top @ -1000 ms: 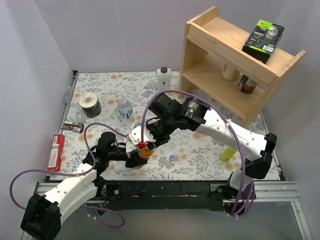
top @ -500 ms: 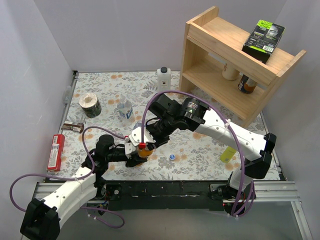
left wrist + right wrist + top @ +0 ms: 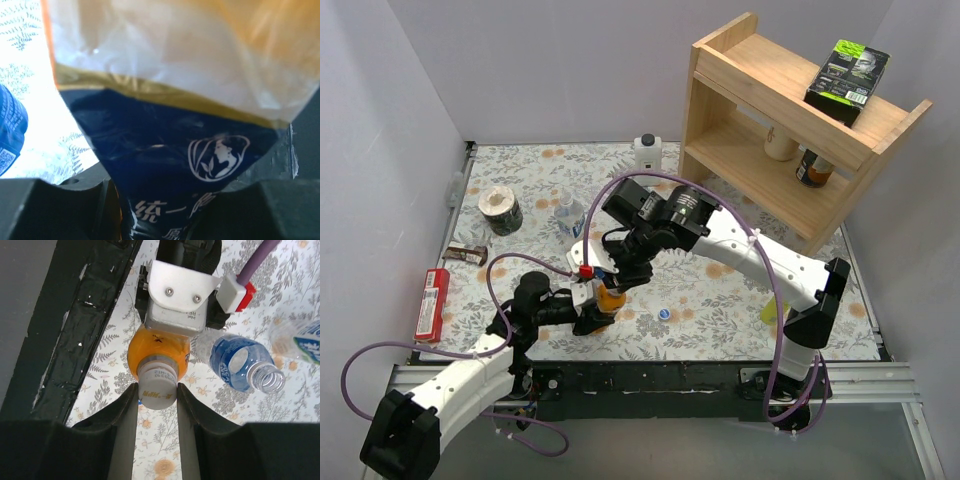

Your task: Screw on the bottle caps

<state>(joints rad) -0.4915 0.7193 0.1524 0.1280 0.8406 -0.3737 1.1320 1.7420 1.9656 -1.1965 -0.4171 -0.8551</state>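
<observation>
Left pincer (image 3: 592,315) was clamped on the orange bottle (image 3: 609,298). In the left wrist view the bottle's label filled the frame between the dark fingers (image 3: 50,210). The bottle sat near the front edge of the floral surface (image 3: 720,295); I couldn't tell whether it touched the surface.

Right pincer (image 3: 157,390) was over the bottle's neck, fingers pressed against both sides of the whitish cap (image 3: 157,385). The cap was on the mouth of the bottle. I couldn't tell how far the thread had seated.

Blue cap (image 3: 663,313) lay loose on the surface, right of the orange bottle and apart from it.

One blue-label bottle (image 3: 240,362) stood upright just beside the orange one, mouth uncapped. Another clear bottle (image 3: 568,215) stood upright further back, well clear of both pincers.
</observation>
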